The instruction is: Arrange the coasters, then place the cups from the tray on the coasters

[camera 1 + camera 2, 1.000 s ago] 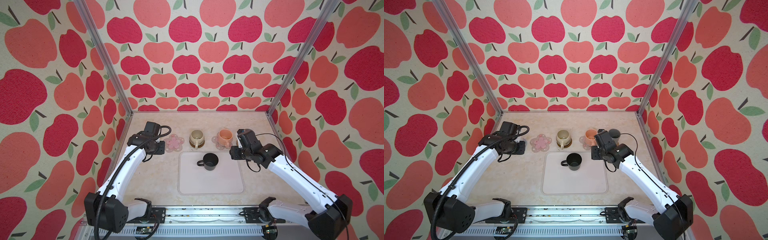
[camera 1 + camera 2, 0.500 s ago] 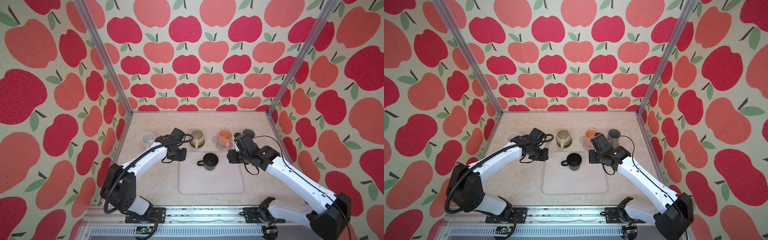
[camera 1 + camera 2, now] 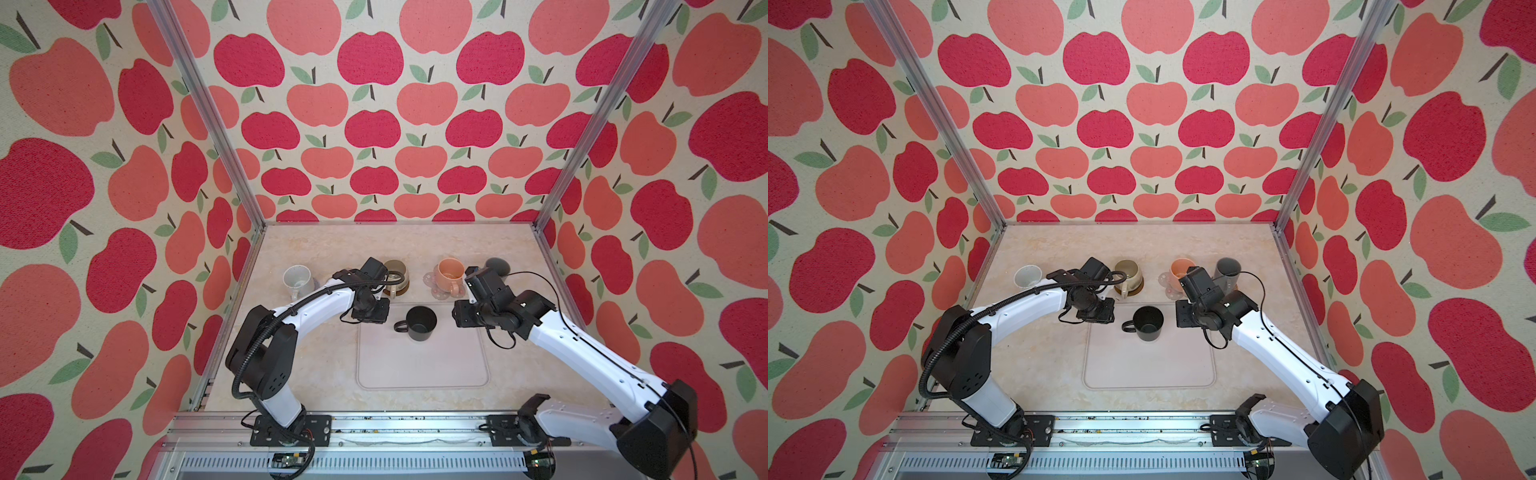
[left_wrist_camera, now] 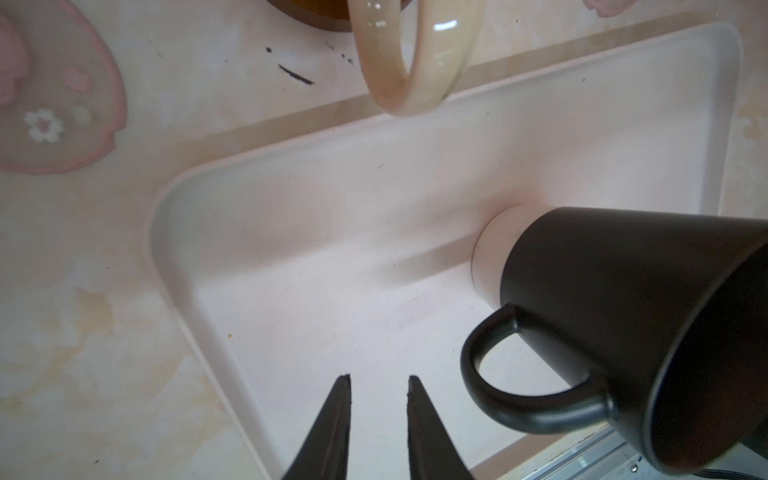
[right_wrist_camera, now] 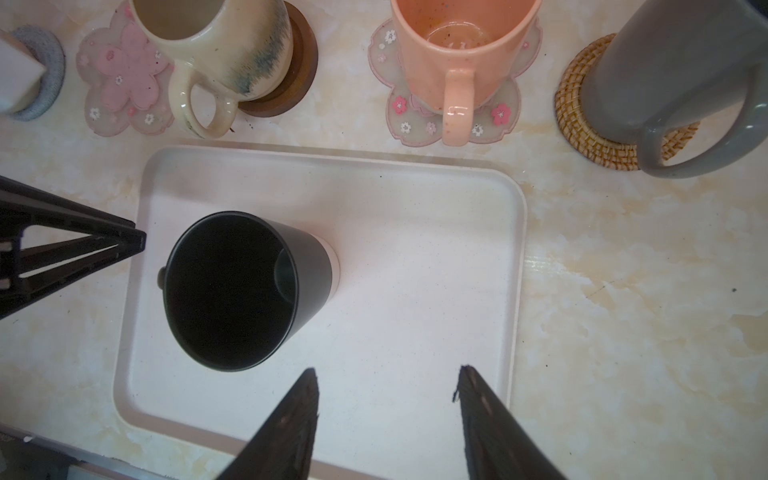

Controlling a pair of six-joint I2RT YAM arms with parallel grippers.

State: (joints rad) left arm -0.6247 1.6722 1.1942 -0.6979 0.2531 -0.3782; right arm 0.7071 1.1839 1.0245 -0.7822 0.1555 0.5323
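Far left: a white mug (image 3: 297, 280), glossy and upright, apparently seated on the grey crocheted coaster (image 5: 52, 79), though only a blurred corner of the pair shows in the right wrist view.

Next, the left gripper (image 4: 379, 380): thin black tapered tips, parted by a narrow slit, clamping nothing, over the far left corner of the tray (image 3: 424, 365). Just beside those tips, not touching, the looped handle of the black mug (image 3: 421, 324), turned leftward toward them.

Covered by the left arm (image 3: 316, 307) in both top views, plain in the right wrist view: a bare pink flower coaster (image 5: 124, 79), translucent petals dotted with tiny blossoms.

Just beside it, a cream mug (image 3: 394, 272), rounded, glazed, streaked blue-green on one flank, on a dark brown wooden disc (image 5: 297, 79).

Centre: the tray, pale beige-pink, matte, faintly speckled, round-cornered, low-rimmed. On its far half, the black mug: matte, tapering down to a pale band at the foot, upright, dark inside.

Further right, a peach-orange mug (image 3: 449, 272), speckled, on the second pink flower coaster (image 5: 490, 120).

Then the right gripper (image 5: 386, 370): jaws spread wide, gripping nothing, above the tray's right side, apart from the black mug.

Farthest right: a tall grey mug (image 3: 1227, 272), large loop handle, on a tan woven rattan round (image 5: 582, 124).
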